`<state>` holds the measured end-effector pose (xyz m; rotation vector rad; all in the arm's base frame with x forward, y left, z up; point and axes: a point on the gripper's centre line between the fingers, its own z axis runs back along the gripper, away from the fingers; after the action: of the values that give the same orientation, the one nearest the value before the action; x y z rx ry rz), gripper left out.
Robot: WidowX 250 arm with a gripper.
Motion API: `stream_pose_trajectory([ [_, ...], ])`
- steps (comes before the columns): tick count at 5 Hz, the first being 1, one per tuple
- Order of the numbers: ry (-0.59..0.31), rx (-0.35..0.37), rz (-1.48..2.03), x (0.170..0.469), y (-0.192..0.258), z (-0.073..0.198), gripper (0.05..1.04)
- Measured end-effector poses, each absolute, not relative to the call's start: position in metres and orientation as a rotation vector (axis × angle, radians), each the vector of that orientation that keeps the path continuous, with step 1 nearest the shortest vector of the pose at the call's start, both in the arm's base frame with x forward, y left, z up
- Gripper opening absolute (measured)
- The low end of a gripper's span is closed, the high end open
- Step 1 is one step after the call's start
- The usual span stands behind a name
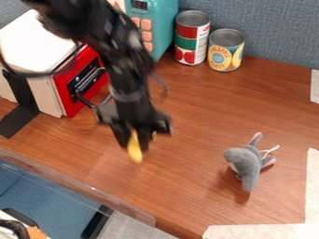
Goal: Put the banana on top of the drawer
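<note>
Here, a blue-grey wall point(274, 28) backs the tabletop point(187, 163).

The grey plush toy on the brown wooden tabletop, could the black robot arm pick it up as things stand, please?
Probably not: the black two-finger gripper appears to hold the yellow banana, although nothing visible on the tabletop separates it from the toy.

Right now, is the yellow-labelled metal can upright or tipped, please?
Upright: the yellow-labelled metal can stands on its base, round top facing up.
</note>
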<state>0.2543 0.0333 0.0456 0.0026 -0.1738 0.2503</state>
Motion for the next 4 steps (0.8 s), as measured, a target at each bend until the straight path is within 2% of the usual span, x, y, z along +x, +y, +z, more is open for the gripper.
stream_pose_trajectory([
  [2, -0.332, 0.040, 0.287, 0.289, 0.107, 0.115, 0.350],
  [4, -0.324, 0.119, 0.435, 0.304, 0.191, 0.125, 0.350],
])
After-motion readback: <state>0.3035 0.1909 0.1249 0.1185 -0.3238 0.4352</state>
